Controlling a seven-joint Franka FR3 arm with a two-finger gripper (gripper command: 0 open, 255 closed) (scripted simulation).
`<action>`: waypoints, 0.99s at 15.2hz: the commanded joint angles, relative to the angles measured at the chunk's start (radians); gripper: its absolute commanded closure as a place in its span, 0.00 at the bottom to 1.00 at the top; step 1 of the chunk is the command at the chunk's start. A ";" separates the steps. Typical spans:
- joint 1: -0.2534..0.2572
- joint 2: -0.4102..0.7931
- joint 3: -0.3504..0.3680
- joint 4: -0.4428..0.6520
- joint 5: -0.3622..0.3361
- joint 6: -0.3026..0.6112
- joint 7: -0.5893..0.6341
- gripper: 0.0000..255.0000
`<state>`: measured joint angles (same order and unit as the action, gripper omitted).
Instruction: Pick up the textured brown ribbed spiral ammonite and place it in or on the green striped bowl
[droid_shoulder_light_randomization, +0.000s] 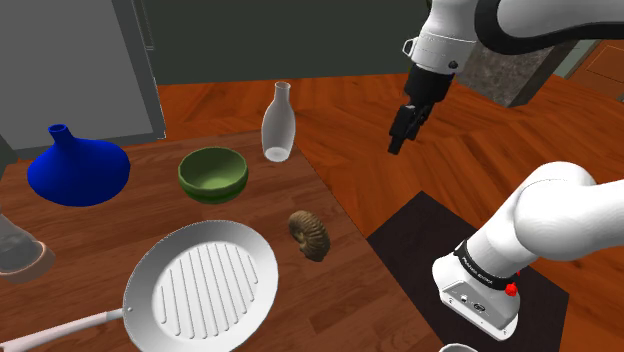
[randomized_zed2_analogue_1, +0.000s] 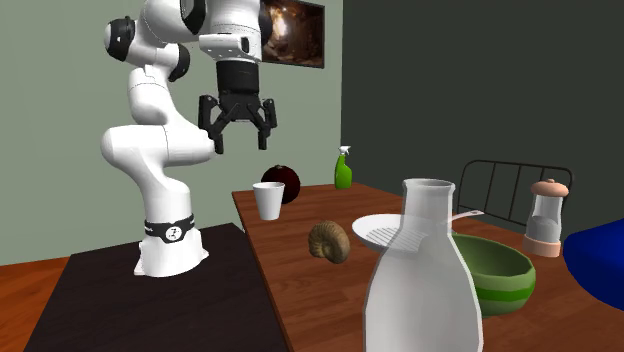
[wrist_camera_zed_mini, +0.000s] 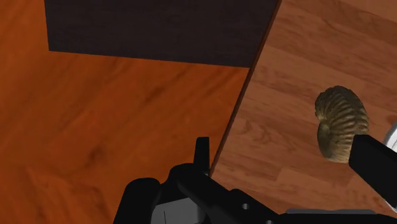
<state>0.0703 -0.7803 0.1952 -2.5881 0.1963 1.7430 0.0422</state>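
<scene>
The brown ribbed spiral ammonite (droid_shoulder_light_randomization: 309, 236) (randomized_zed2_analogue_1: 329, 241) (wrist_camera_zed_mini: 340, 121) lies on the wooden table near its edge, between the green striped bowl (droid_shoulder_light_randomization: 213, 173) (randomized_zed2_analogue_1: 495, 270) and the stand. My black gripper (droid_shoulder_light_randomization: 400, 135) (randomized_zed2_analogue_1: 240, 135) (wrist_camera_zed_mini: 284, 151) hangs high in the air, open and holding nothing. It is off to the side of the table edge, above the floor. In the wrist view the ammonite sits close to one finger (wrist_camera_zed_mini: 375, 162), well below it and untouched.
A white ribbed pan (droid_shoulder_light_randomization: 205, 285) lies next to the ammonite. A glass bottle (droid_shoulder_light_randomization: 277, 122), a blue vase (droid_shoulder_light_randomization: 78, 168) and a glass jar (droid_shoulder_light_randomization: 15, 250) stand around the bowl. A white cup (randomized_zed2_analogue_1: 268, 200), a dark sphere (randomized_zed2_analogue_1: 282, 183) and a green spray bottle (randomized_zed2_analogue_1: 343, 168) occupy the table's far end.
</scene>
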 joint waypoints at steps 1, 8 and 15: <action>0.020 0.017 0.048 -0.029 0.030 0.058 0.040 0.00; 0.061 0.184 0.221 -0.046 0.098 0.281 0.177 0.00; 0.045 0.435 0.406 0.011 0.064 0.506 0.353 0.00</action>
<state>0.1207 -0.3846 0.5732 -2.5930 0.2727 2.2202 0.3624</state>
